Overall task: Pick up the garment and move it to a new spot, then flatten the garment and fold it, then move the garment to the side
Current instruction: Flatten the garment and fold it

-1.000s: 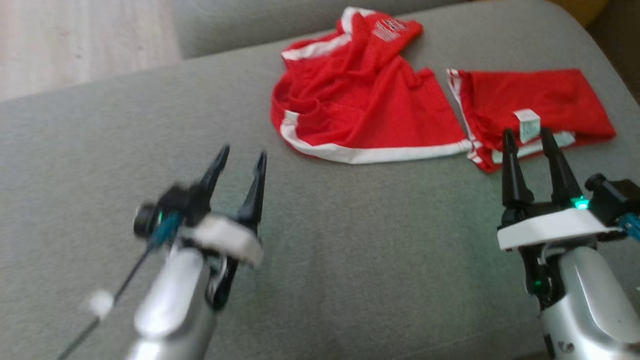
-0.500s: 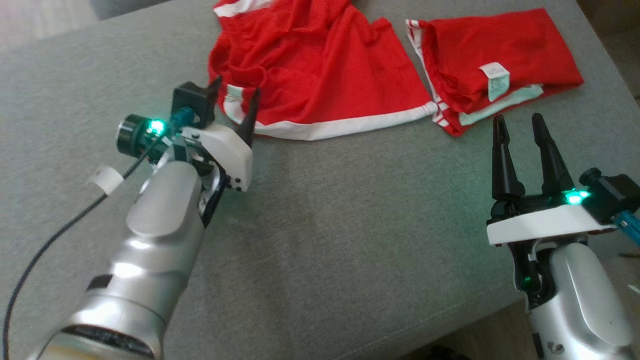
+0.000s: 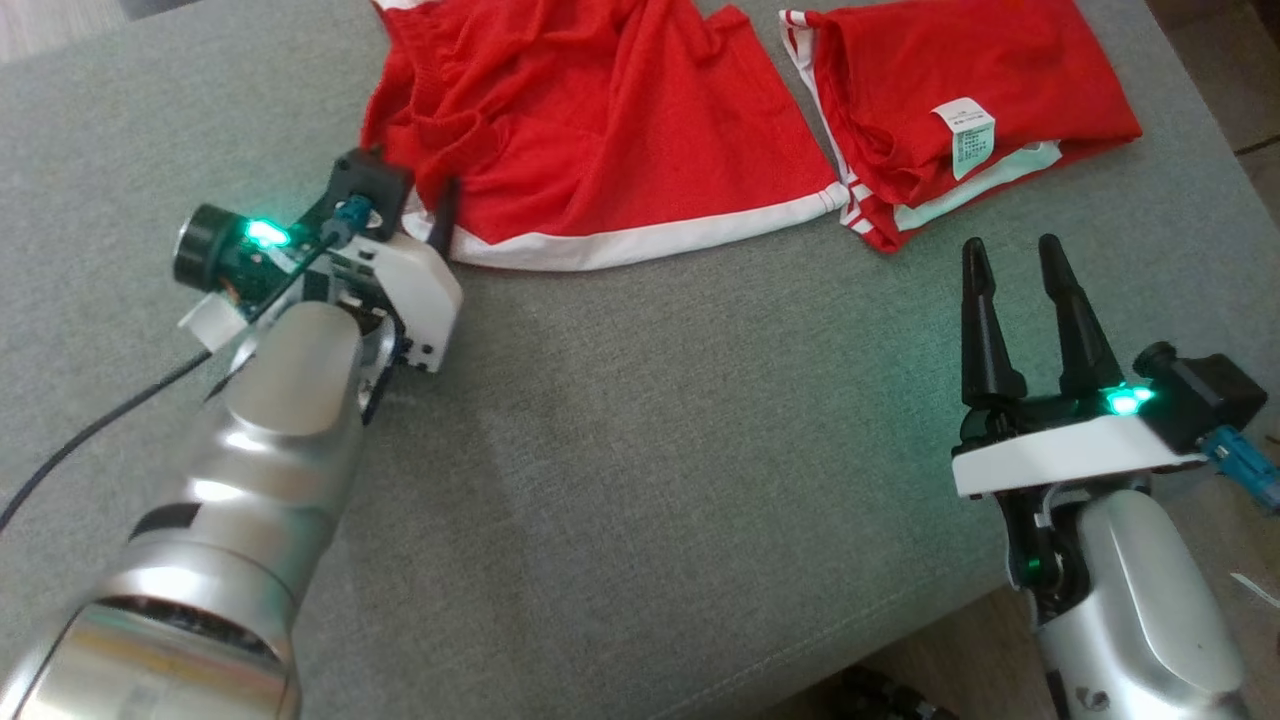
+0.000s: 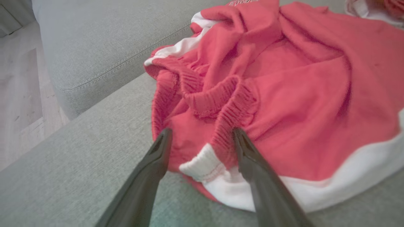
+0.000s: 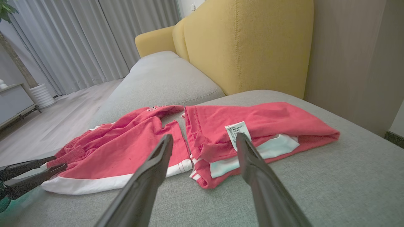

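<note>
A: We had our left gripper, fingers spread, straddling a corner of the red shorts on the couch.
B: Our right gripper hovered spread too, near the folded garment.

Fingers: left gripper and right gripper each bear two long tapered black fingers.
Base: flat white plates behind the fingers.
Forearms: rounded silver shells.
Lights: green glowing lamps beside the plates.
Cable: thin black cable trailing behind the left wrist.
</note>
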